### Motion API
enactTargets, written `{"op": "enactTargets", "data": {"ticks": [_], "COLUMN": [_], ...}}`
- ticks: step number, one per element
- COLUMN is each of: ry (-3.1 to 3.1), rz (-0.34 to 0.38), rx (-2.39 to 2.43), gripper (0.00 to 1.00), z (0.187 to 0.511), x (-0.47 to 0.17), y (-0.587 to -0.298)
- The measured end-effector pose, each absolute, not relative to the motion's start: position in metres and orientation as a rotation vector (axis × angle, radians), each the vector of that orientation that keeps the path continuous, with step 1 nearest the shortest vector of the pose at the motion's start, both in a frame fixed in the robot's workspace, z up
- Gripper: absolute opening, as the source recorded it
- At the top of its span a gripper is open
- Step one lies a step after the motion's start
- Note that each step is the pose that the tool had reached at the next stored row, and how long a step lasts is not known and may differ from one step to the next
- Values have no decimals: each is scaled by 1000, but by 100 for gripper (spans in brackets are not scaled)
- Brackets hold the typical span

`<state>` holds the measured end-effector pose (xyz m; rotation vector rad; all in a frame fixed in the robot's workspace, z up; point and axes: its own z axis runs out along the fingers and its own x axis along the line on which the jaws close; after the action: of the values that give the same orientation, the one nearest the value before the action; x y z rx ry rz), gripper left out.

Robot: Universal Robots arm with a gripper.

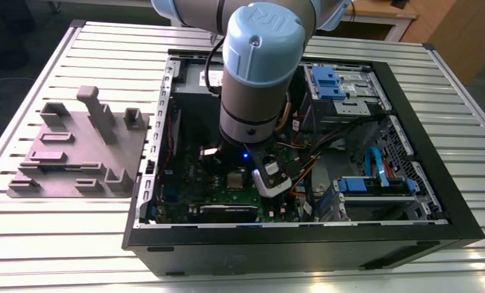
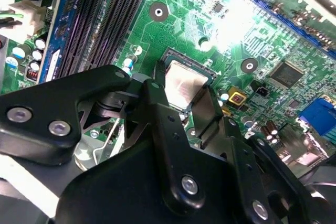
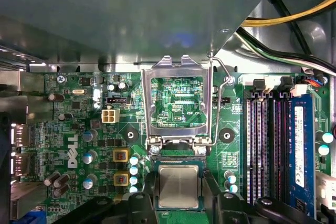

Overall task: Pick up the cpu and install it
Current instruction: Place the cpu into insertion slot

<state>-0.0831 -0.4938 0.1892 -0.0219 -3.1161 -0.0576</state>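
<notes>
At the hand's (image 3: 179,181) tip, the cpu (image 3: 178,187)

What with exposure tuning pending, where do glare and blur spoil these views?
Second wrist view: glare whites out the motherboard near the cpu. First wrist view: a grey surface is blurred. Exterior view: a blue light glows on the arm.
</notes>
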Motion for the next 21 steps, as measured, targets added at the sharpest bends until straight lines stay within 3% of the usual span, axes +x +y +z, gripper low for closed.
{"op": "enactTargets", "data": {"ticks": [2,3,17,19,21], "ry": [-3117,-3116,-3112,-3111,-3110], "rz": [-58,-58,-58,-58,-58], "rx": [-22,-22,-22,-22,-22], "gripper": [46,52,52,50,38], "z": [189,189,199,199,200], "x": [-83,-83,-83,-83,-83], "y": [-494,-494,-494,-494,-494]}}
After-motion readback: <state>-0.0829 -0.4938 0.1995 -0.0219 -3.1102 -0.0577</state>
